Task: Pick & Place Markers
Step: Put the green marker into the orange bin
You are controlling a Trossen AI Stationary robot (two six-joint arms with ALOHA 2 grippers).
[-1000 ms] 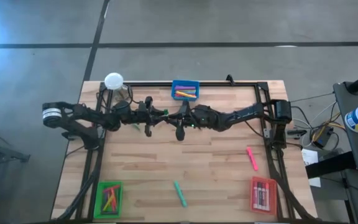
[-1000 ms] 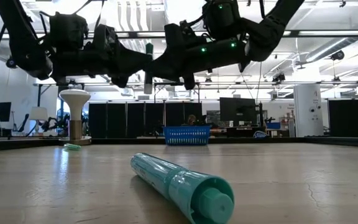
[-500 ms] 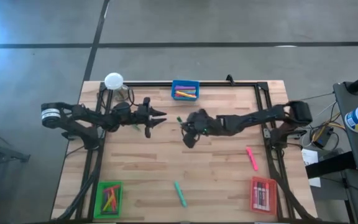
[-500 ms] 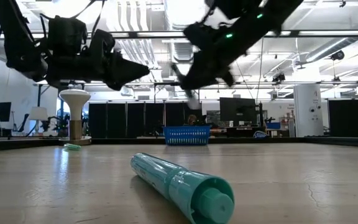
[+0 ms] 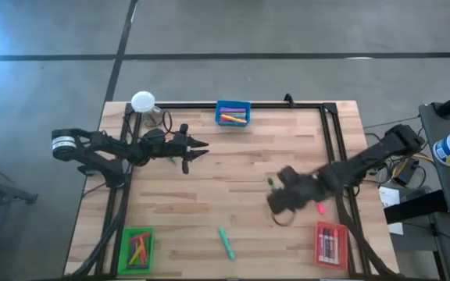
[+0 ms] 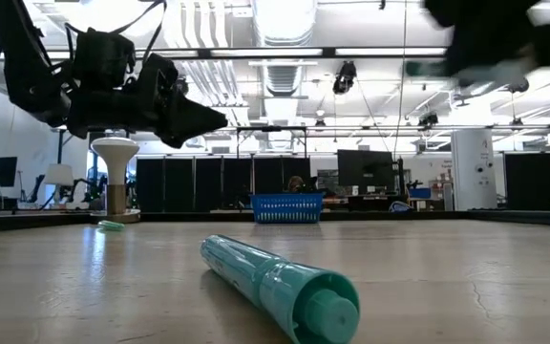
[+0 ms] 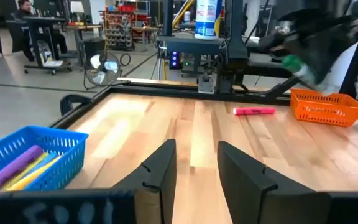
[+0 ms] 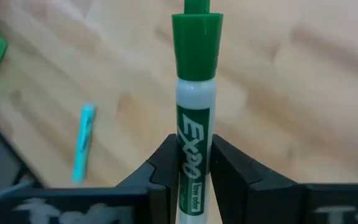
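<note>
The right gripper [image 8: 188, 165] has its fingers clamped on a green marker [image 8: 196, 93], held over the right side of the table [image 5: 209, 195], close to the pink marker [image 7: 253, 111] and the red tray [image 5: 330, 243]. The left gripper [image 5: 199, 147] hangs over the far left with its fingers apart and nothing between them. A teal marker [image 5: 225, 243] lies near the front edge, and more markers sit in the blue tray [image 5: 233, 114] and the green tray [image 5: 137, 247].

Right gripper [image 5: 276, 204] motion-blurred; green marker [image 8: 196, 118] between its jaws cut off at both ends; pink marker [image 5: 319, 208] mostly hidden behind it.
</note>
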